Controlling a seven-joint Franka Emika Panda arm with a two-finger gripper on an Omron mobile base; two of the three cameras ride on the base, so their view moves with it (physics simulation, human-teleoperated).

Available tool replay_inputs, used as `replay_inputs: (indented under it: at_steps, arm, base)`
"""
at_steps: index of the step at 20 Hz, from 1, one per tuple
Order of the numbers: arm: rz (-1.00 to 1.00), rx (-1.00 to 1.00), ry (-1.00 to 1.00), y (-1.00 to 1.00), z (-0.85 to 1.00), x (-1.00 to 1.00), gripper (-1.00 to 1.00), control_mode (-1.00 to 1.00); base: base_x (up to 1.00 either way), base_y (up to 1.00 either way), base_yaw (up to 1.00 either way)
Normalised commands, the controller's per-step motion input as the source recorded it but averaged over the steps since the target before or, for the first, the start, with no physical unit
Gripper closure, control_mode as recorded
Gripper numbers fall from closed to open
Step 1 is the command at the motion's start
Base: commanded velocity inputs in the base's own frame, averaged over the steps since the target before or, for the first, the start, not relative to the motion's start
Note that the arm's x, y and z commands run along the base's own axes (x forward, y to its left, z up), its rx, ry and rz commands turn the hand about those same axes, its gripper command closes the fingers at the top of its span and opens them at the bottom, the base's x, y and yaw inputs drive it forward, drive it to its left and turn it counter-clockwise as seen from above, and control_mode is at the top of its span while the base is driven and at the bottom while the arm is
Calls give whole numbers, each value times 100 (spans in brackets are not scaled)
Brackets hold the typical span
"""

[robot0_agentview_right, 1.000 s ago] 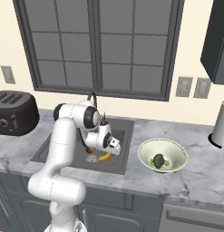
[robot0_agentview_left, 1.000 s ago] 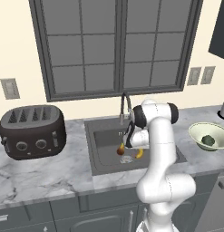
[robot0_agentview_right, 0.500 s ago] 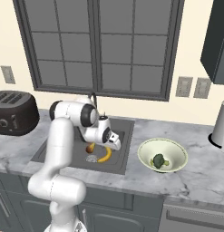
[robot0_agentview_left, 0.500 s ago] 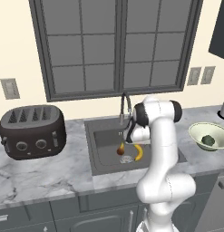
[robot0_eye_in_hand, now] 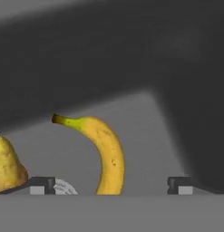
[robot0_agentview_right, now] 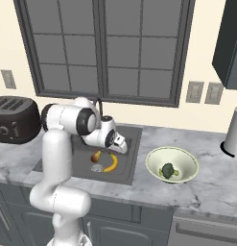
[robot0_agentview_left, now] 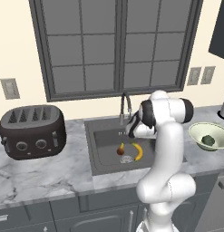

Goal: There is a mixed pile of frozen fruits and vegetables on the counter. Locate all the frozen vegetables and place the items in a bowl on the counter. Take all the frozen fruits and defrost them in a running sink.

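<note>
Yellow banana [robot0_eye_in_hand: 106,154] and brown fruit [robot0_agentview_left: 120,149] both lying in sink [robot0_agentview_left: 104,158] by the drain; broccoli [robot0_agentview_right: 168,170] in bowl [robot0_agentview_right: 153,166]. Gripper [robot0_eye_in_hand: 111,185] spread wide, empty, just above. Fruit step apparently done; next, lifting clear toward faucet [robot0_agentview_left: 124,106].

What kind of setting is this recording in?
A rendered home kitchen, by the look of it: a marble counter with a dark sink and arched faucet under a window, and a black toaster beside it.
</note>
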Motion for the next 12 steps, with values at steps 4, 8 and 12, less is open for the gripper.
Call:
replay_inputs:
  at_steps: [4, 8, 12]
  arm:
    - [0, 5, -13, -24, 89, -27, -100, -100]
    - [0, 9, -15, -31, 94, -31, -100, -100]
    - [0, 1, -18, -19, 100, -33, -100, -100]
  base:
    - [0, 0, 0]
    - [0, 0, 0]
    - [0, 0, 0]
